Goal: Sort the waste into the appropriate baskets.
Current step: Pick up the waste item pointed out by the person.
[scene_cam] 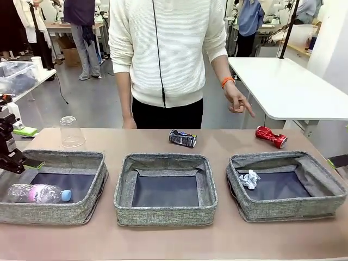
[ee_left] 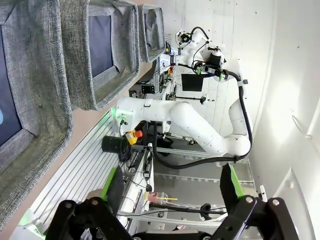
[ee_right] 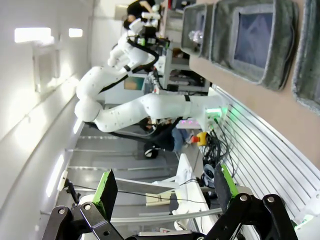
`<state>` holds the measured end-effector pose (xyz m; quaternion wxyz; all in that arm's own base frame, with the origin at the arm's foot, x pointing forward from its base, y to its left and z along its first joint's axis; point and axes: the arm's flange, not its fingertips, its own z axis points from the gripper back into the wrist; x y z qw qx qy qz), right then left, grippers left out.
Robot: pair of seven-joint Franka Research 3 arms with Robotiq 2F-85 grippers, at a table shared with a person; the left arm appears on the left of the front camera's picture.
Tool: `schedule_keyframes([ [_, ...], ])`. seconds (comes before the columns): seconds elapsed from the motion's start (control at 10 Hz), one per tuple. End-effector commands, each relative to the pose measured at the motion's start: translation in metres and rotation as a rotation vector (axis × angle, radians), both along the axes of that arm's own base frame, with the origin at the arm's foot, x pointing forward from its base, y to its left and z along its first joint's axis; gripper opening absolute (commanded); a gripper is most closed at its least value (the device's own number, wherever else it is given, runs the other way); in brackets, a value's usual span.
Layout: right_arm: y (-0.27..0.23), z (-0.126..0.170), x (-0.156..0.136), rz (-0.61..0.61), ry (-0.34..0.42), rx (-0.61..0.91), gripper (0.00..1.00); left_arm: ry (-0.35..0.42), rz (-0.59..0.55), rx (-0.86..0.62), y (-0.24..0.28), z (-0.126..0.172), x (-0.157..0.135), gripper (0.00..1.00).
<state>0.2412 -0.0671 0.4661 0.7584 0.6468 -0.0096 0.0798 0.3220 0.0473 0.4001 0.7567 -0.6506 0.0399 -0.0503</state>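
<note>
Bottle (scene_cam: 39, 193) lies in the left basket (scene_cam: 49, 212), paper wad (scene_cam: 249, 179) in the right basket (scene_cam: 288, 209). Left gripper (ee_left: 171, 181) and right gripper (ee_right: 165, 184) spread their fingers wide, holding nothing.

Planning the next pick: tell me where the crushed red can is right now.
In the front view, the crushed red can lies on the table at the far right, just behind the right basket and below the person's pointing hand.
</note>
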Motion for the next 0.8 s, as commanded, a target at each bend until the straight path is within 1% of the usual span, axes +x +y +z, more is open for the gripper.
schedule_keyframes([
  [0.0,0.001,0.009,0.001,-0.013,0.018,0.018,1.0,0.001,-0.004,0.012,0.001,-0.001,-0.001,1.0],
  [0.5,0.001,0.009,0.001,-0.013,0.018,0.018,1.0,0.001,-0.004,0.012,0.001,-0.001,-0.001,1.0],
  [0.6,0.0,0.0,0.0,0.0,0.0,0.0,1.0,0.001,-0.004,0.012,0.001,-0.001,-0.001,1.0],
  [0.7,0.03,0.002,0.03,-0.129,-0.059,-0.522,1.0,0.001,-0.004,0.012,0.001,-0.001,-0.001,1.0],
])
